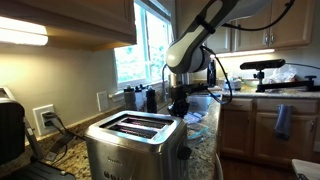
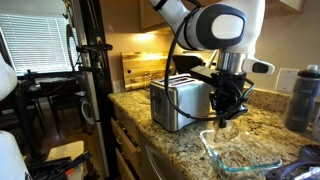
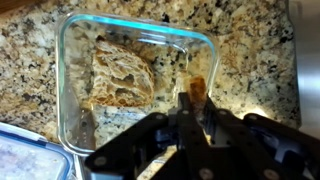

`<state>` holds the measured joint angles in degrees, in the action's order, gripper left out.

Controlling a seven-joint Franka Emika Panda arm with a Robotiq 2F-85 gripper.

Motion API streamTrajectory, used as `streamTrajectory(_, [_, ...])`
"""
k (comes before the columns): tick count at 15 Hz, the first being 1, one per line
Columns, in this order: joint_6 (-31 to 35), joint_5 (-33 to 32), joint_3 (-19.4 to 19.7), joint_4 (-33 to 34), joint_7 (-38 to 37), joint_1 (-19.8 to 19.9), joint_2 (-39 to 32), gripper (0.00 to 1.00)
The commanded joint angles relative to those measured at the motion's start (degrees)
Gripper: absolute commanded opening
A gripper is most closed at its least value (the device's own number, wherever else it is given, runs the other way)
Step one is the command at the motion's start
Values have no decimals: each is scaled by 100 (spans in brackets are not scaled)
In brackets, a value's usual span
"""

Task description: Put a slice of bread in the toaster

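The biggest thing here is the speckled stone counter [image 2: 272, 124], which fills part of the lower half of both exterior views. The white robot arm [image 2: 215, 25] comes in from the upper edge and bends down over the counter; in an exterior view it enters from the upper right [image 1: 195, 40]. The toaster [image 1: 135, 140] stands on the counter at the lower centre of that frame, with its two long dark slots facing up, and in an exterior view it is at the middle of the frame [image 2: 178, 100], just to the left of the arm's end. To the right of the toaster a clear glass dish [image 2: 240, 155] sits on the counter in the lower right; in the wrist view its rim [image 3: 62, 90] frames most of the picture. The slice of bread [image 3: 122, 78] lies flat inside this dish, in its left half, a little above the centre of the wrist frame and well apart from the toaster. The gripper [image 3: 190, 100] hangs over the right part of the dish, coming in from the bottom edge, and it is also seen above the dish in an exterior view [image 2: 228, 113]. Its fingers look drawn near together with a small brown bit [image 3: 197, 86] at their tips, and they are closed on it.
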<state>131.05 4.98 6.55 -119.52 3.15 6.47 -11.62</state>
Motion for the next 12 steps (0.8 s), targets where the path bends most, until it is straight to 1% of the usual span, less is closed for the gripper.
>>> streamTrajectory(1, [268,-130,-46,-594,-110,-53,739,9])
streamTrajectory(4, [347,-230,-66,-837,-129,-97,1110,9])
streamTrajectory(12, [263,-515,-164,-1347,-211,-147,1959,9])
